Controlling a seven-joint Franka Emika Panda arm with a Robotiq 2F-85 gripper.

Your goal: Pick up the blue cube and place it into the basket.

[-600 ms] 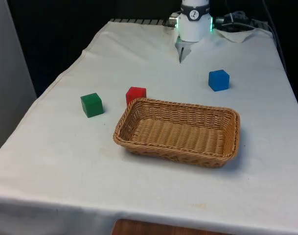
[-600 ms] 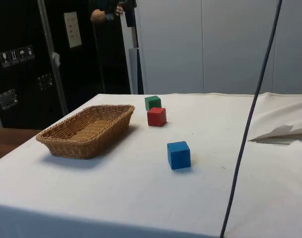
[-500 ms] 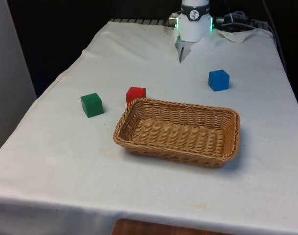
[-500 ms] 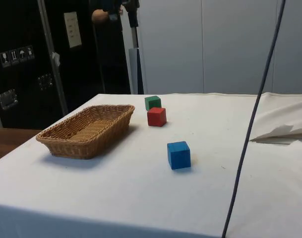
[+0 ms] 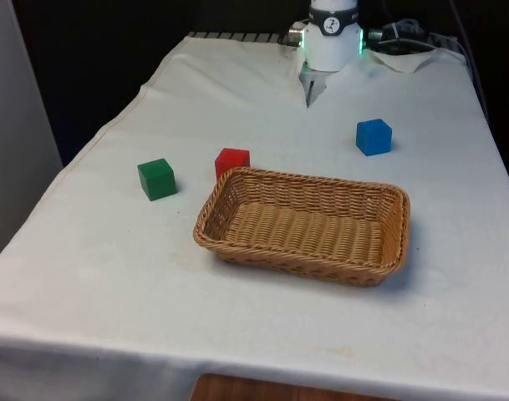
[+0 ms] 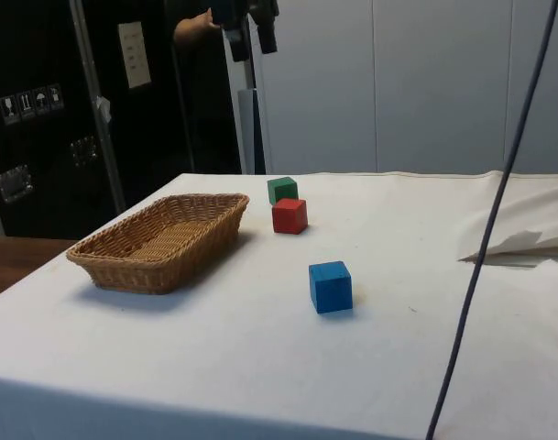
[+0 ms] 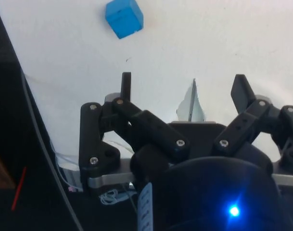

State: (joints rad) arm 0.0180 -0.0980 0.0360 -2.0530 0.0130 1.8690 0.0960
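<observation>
The blue cube point(image 5: 374, 136) sits on the white cloth beyond the wicker basket point(image 5: 304, 224), towards the front view's right. In the side view the blue cube point(image 6: 331, 286) stands alone, nearer the camera than the basket point(image 6: 159, 238). In the wrist view my gripper point(image 7: 183, 86) is open, high above the table with nothing between its fingers point(image 7: 126, 84). There the blue cube point(image 7: 124, 18) lies well ahead of the fingertips, small and far below.
A red cube point(image 5: 232, 160) stands a little beyond the basket's far left corner, and a green cube point(image 5: 156, 179) lies further to the front view's left. A raised fold of cloth point(image 5: 308, 88) sits before the robot's base. A person's hand point(image 6: 191, 27) shows behind the table.
The cable hanging across the side view has swung to the right. The person's hand and the dark object beside it have shifted. Cubes and basket have not moved.
</observation>
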